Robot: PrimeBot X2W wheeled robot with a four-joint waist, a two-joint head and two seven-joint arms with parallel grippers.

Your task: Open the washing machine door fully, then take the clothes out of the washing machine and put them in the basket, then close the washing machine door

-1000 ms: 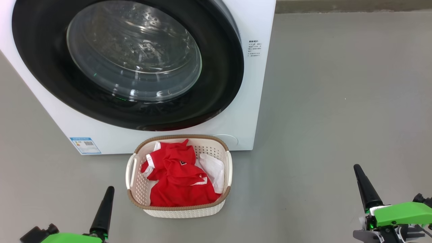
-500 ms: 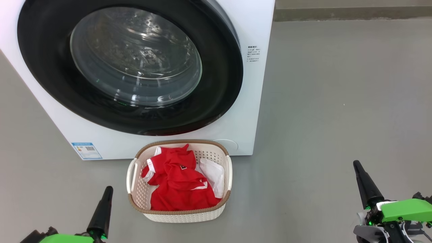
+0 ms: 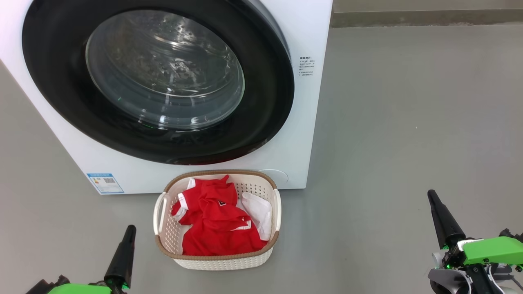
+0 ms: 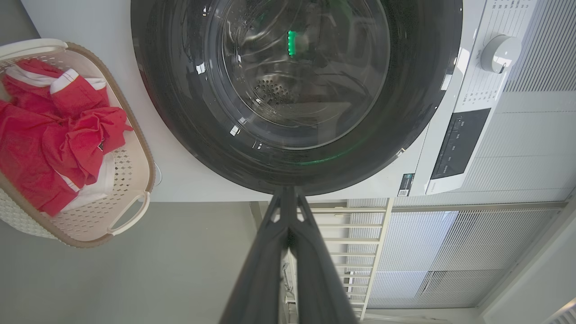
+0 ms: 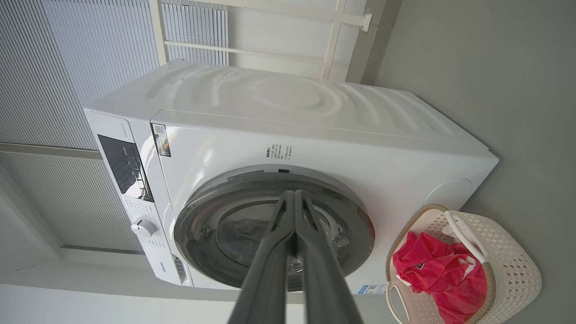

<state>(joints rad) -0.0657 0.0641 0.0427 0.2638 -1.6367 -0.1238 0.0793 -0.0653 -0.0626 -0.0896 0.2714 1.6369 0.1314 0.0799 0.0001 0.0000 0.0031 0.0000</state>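
The washing machine [image 3: 304, 122] is a white box, and its door [image 3: 53, 102], black-rimmed with a glass window, lies flat against the front. Through the glass the steel drum shows. On the floor just in front stands the basket [image 3: 163, 228], holding the clothes: a red polo shirt [image 3: 216, 228] and a white cloth [image 3: 258, 208]. My left gripper [image 3: 130, 229] is shut and empty, low to the basket's left. Far out to the right, my right gripper [image 3: 430, 194] is also shut and empty. The left wrist view has my shut left gripper [image 4: 288, 194] pointing at the door [image 4: 180, 112]. My right gripper [image 5: 294, 195] also faces the door [image 5: 198, 225].
Grey floor spreads wide to the right of the machine [image 3: 408, 122]. A control panel with a knob [image 4: 499, 54] sits beside the door. Behind the machine are a white slatted wall and a white rail [image 5: 270, 49]. A skirting edge runs along the far floor [image 3: 425, 18].
The head camera has shifted a little, so the machine and basket sit slightly lower in the picture. Both grippers stay shut and have barely moved.
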